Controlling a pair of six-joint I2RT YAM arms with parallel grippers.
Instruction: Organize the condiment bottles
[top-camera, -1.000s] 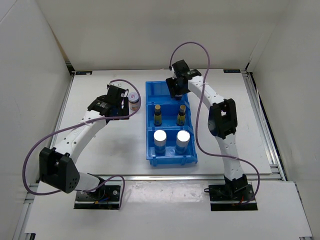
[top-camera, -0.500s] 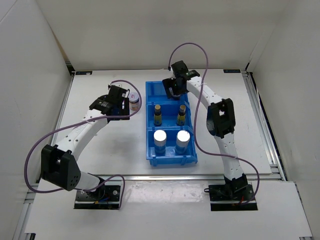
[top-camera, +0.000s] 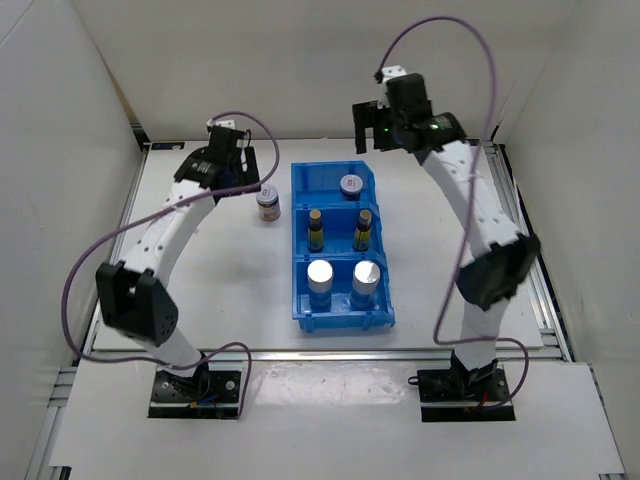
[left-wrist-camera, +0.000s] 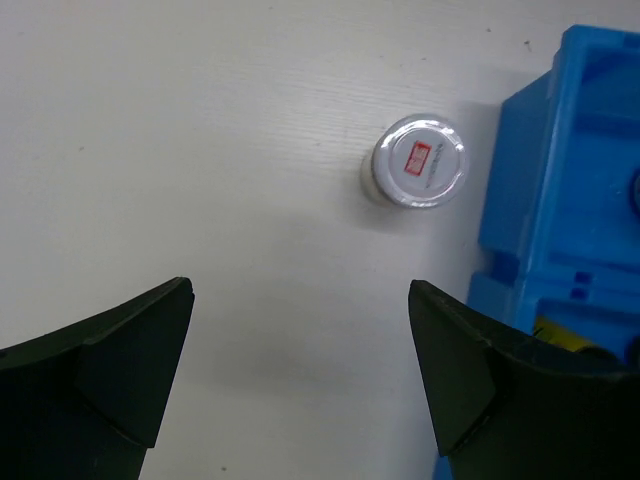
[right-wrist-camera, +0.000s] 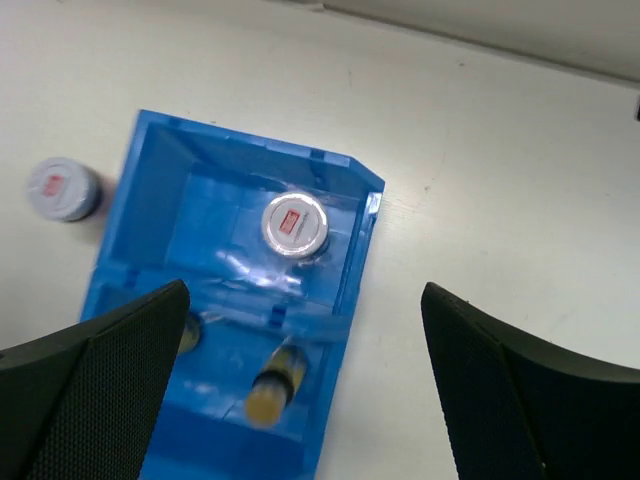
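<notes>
The blue bin (top-camera: 296, 250) holds two silver-capped cylinders (top-camera: 320, 272) in its near compartment. Two slim dark yellow-labelled bottles (top-camera: 316, 228) stand in the middle one. One squat jar (top-camera: 350, 185) with a purple-white lid stands in the far one. A second squat jar (top-camera: 268, 204) stands on the table just left of the bin. My right gripper (top-camera: 372, 135) hangs open high above the bin's far end, with the binned jar (right-wrist-camera: 295, 224) below it. My left gripper (top-camera: 240, 168) is open and empty, raised to the left of the table jar (left-wrist-camera: 420, 160).
White walls close the table in on the left, right and back. The bin's left wall (left-wrist-camera: 560, 200) lies close to the right of the loose jar (right-wrist-camera: 62, 188). Purple cables loop off both arms.
The right gripper opened, left the squat jar in the bin's far compartment and rose up and to the right. The left arm lifted back away from the jar on the table.
</notes>
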